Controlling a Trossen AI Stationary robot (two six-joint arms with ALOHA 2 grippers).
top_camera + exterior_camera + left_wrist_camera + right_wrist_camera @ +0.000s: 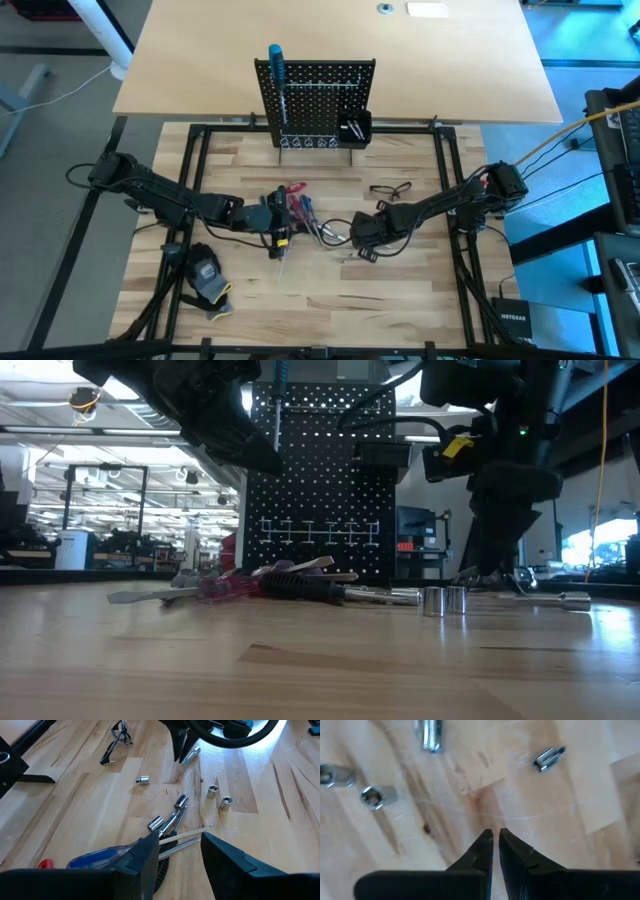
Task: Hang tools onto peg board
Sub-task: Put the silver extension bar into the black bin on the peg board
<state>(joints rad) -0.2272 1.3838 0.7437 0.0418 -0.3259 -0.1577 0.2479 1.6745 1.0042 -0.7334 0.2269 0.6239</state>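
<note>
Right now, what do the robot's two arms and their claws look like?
Both arms are dark, jointed links with black cables looping along them. The left claw has two broad, black, wedge-shaped fingers; a small yellow marking shows near it in the high view. The right claw has two slim black fingers tapering to points. In the low view a yellow tag and a green light show on the arm bodies.

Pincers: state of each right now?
Left pincer: open above the tools, holding nothing.
Right pincer: shut, empty, over bare table near loose bits.
</note>
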